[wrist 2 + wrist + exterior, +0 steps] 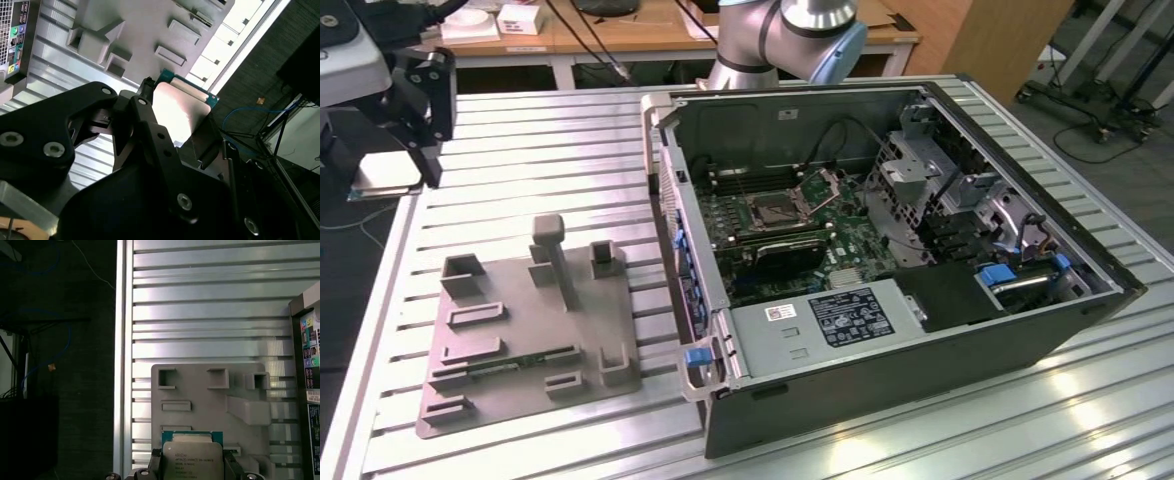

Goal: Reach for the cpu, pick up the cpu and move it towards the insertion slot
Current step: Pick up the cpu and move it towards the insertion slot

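1 cpu (192,462) in pincer (194,469); 1 insertion slot (774,208) in PC (921,385); 1 fixture (200,390).

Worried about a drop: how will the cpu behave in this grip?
Likely stiff and light: the cpu is a thin, flat square. Its smooth metal top looks slippery, and the gripper pinches only two opposite edges, so it might slip if jolted.

**Far left: cpu (383,175) in gripper (414,168)**

Clamped flat at the tip of the black fingers, by the far-left corner of the slatted metal table (560,150). Well apart from the insertion slot (777,208), set inside the open computer case (894,400) at right, hinged frame tilted up. Between them and nearer, a grey plastic fixture (520,300), with a green memory stick (520,362) lying in one recess.
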`<state>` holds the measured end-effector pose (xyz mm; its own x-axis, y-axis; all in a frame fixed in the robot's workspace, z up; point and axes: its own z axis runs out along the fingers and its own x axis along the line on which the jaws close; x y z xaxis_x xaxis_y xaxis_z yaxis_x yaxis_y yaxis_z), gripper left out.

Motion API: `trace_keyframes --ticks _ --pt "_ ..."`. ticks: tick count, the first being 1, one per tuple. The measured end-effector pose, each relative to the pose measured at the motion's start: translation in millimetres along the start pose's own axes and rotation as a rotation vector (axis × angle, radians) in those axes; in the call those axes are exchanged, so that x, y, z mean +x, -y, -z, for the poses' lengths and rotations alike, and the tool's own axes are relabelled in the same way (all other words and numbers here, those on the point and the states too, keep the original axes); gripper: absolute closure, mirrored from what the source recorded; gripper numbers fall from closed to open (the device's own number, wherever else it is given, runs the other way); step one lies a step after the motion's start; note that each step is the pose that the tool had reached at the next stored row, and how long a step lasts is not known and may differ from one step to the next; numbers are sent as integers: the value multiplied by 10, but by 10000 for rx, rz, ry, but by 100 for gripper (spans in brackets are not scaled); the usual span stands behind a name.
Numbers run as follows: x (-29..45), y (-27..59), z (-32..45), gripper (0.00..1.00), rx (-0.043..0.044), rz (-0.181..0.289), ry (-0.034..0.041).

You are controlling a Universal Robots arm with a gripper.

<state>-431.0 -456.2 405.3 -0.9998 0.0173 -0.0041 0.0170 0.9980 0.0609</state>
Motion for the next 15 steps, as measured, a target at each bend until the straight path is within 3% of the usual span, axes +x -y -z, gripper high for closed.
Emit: trace_keyframes --ticks 8,15 --pt "-29 -3 32 45 -2 5 1" --pt "-205 -6 31 45 -3 4 1"
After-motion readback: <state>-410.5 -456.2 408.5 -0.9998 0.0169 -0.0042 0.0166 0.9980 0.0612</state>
